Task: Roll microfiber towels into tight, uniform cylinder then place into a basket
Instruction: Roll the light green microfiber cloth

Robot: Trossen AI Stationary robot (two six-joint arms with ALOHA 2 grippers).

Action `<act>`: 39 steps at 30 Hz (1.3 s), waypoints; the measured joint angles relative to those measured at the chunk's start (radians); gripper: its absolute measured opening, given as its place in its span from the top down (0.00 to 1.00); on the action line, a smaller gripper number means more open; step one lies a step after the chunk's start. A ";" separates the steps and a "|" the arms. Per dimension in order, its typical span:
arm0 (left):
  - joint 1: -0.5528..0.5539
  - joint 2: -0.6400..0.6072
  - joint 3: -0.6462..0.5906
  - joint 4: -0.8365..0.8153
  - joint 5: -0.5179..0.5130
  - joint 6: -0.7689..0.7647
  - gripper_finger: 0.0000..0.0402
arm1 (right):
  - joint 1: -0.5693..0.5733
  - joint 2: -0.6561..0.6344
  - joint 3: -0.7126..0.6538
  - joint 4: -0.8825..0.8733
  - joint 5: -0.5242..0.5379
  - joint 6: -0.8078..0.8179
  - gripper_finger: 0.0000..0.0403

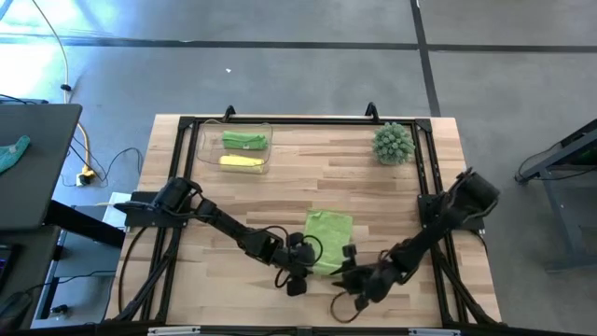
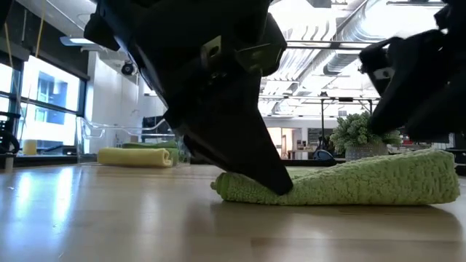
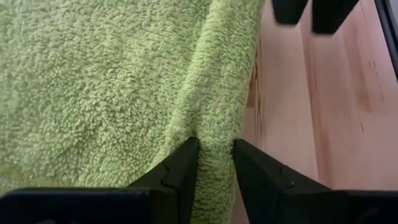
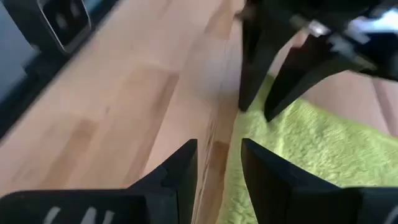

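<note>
A light green towel lies spread on the table's near middle; it also shows in the low view. My left gripper is shut on its near edge at the near-left corner. My right gripper stands just off the towel's near-right corner, with a narrow gap between its fingers, and holds nothing. In the low view it hangs above the towel. The clear basket stands at the far left. In it lie a green roll and a pale yellow roll. My left gripper pinches a raised ridge of the towel's near edge between its two fingers. The fingers slant down from the table's left and near side, with a fingertip low at the towel's left end. The rest of the towel lies on the table.
A spiky green plant stands at the far right. A black frame runs around the table's edges. Bare wood lies between the basket and the towel.
</note>
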 joint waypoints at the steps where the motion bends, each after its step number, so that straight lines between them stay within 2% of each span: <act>1: 0.000 0.000 0.000 0.004 -0.001 -0.011 0.75 | 0.000 0.014 0.028 -0.052 -0.004 0.011 0.71; 6: 0.000 0.000 -0.001 0.010 -0.005 -0.036 0.75 | -0.003 0.064 0.166 -0.386 -0.009 0.148 0.71; 10: 0.000 0.000 -0.001 0.016 -0.008 -0.039 0.75 | -0.005 0.066 0.227 -0.574 -0.033 0.257 0.69; 18: 0.000 0.002 -0.002 0.037 -0.008 -0.056 0.75 | -0.003 0.066 0.187 -0.575 -0.046 0.369 0.54; 25: 0.000 0.004 -0.003 0.064 -0.011 -0.070 0.75 | 0.003 0.058 0.099 -0.496 -0.041 0.568 0.52; 28: 0.000 0.004 -0.004 0.081 -0.016 -0.070 0.75 | 0.014 0.058 0.075 -0.462 -0.026 0.611 0.56; 31: -0.001 0.003 -0.004 0.086 -0.044 -0.068 0.75 | 0.023 0.059 0.067 -0.463 -0.015 0.682 0.63; 39: 0.000 -0.044 -0.004 0.047 -0.067 0.048 0.75 | 0.029 0.059 0.065 -0.502 -0.020 0.878 0.95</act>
